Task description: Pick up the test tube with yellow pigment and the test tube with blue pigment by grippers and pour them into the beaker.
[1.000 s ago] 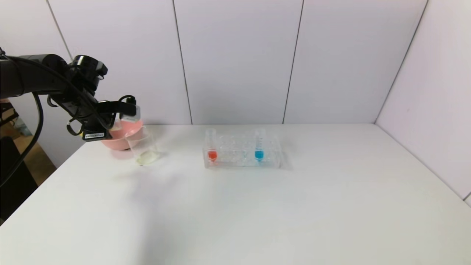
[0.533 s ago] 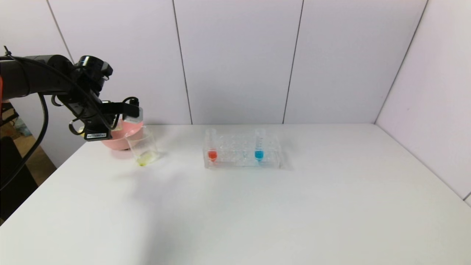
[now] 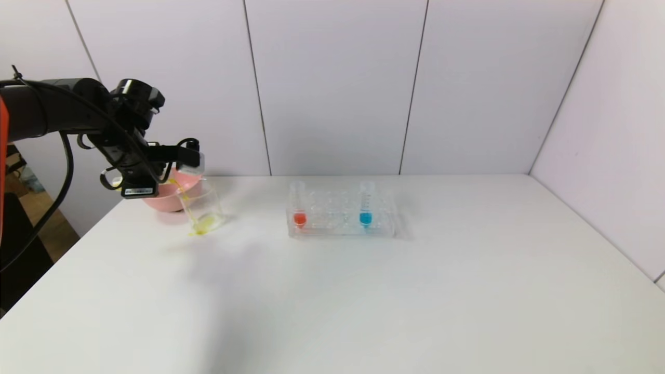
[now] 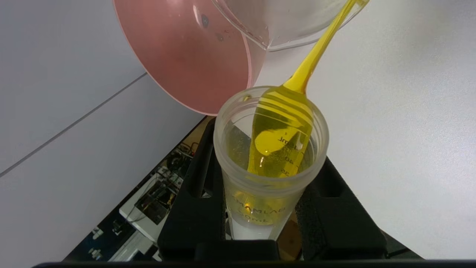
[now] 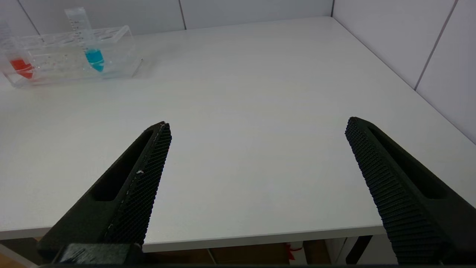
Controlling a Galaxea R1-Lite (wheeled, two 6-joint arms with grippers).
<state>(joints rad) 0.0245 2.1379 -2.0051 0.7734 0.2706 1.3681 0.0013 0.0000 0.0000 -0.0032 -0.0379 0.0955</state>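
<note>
My left gripper hangs over the beaker's rim at the far left of the table, shut on the test tube with yellow pigment. The tube is tipped mouth-down, and a thin yellow stream runs from it into the clear beaker. Yellow liquid pools at the beaker's bottom. The black fingers press on both sides of the tube. The test tube with blue pigment stands upright in the clear rack. My right gripper is open and empty over the table's near right edge.
A pink bowl sits right behind the beaker, touching or nearly touching it. A tube with red-orange liquid stands at the rack's left end. The white table is walled at the back and right.
The left gripper has tipped the tube further. A yellow stream now falls into the beaker, and the yellow at its bottom has deepened.
</note>
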